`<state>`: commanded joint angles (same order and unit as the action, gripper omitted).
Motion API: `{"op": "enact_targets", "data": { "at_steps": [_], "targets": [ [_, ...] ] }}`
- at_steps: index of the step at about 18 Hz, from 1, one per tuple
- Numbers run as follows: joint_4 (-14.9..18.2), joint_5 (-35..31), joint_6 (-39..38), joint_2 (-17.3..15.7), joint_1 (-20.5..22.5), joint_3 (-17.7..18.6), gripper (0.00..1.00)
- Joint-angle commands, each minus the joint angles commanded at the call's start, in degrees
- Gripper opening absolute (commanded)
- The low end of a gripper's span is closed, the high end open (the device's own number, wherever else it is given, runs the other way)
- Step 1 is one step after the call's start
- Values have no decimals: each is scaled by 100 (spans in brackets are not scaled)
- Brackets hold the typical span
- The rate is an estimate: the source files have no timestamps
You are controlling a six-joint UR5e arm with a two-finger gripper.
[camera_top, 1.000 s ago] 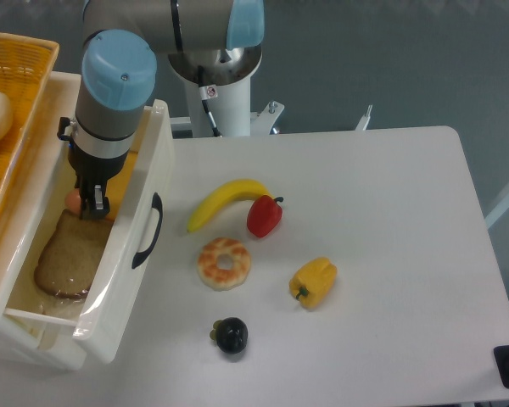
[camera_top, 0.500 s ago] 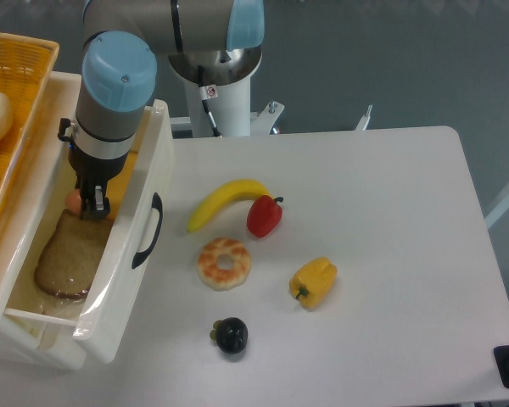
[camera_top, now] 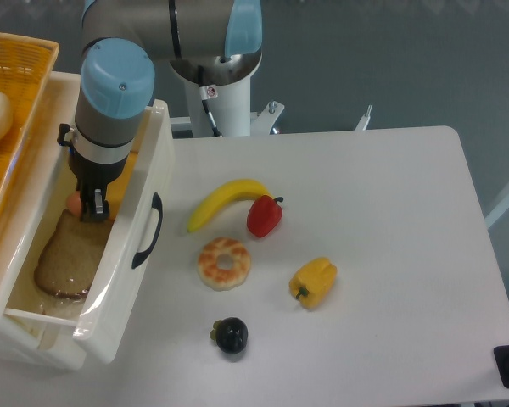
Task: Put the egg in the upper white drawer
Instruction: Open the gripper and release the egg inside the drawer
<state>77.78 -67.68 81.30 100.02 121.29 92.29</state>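
Pinkish egg (camera_top: pixel 73 203) sat low inside the white drawer (camera_top: pixel 144 182), at nine o'clock of the gripper (camera_top: pixel 92 206) (fingers seemingly parted, though I could not tell), just above the bread slice (camera_top: pixel 68 259), probably already released.

No text, brand or number can be read anywhere. The only marking is a small red-and-white sticker (camera_top: pixel 209 91) on the white robot base column (camera_top: pixel 223 106) (its print is too small to make out).

banana (camera_top: pixel 223 200), red pepper (camera_top: pixel 264 217), doughnut (camera_top: pixel 224 263), yellow pepper (camera_top: pixel 313 282), bread slice (camera_top: pixel 69 256)
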Motion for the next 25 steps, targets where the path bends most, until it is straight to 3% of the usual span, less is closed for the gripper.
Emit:
{"op": "enact_targets", "data": {
  "at_steps": [25],
  "targets": [
    [-9,-44,-9,0,-70,53,57]
  ]
}}
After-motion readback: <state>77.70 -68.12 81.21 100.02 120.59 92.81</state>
